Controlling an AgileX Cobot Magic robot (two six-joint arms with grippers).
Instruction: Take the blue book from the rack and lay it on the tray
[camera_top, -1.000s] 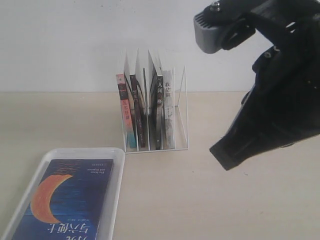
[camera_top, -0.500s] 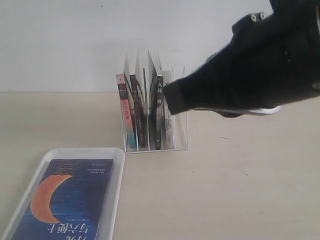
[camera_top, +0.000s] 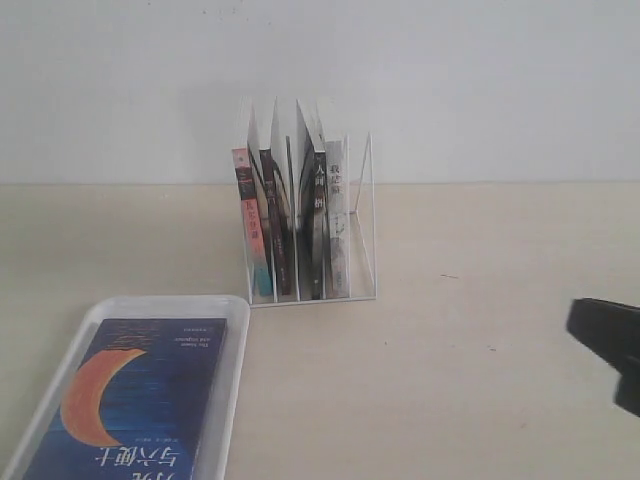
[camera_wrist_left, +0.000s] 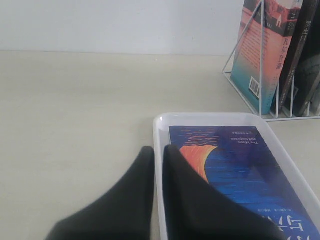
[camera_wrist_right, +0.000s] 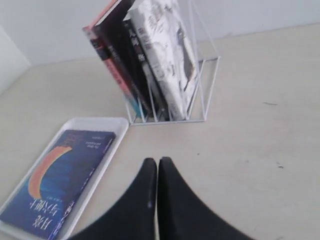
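Blue book (camera_top: 140, 400) lies flat in the tray (camera_top: 165, 303), immediately beyond the left gripper (camera_wrist_left: 158, 152) tips. Rack (camera_top: 372, 240) stands farther ahead. Left and right gripper (camera_wrist_right: 157, 164) jaws both closed, holding nothing.

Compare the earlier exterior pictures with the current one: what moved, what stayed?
The right arm swung left across the rack, then withdrew to the lower right edge; its end effector is shut and empty. Nothing was grasped or released. The blue book stays flat in the tray; rack contents unchanged.
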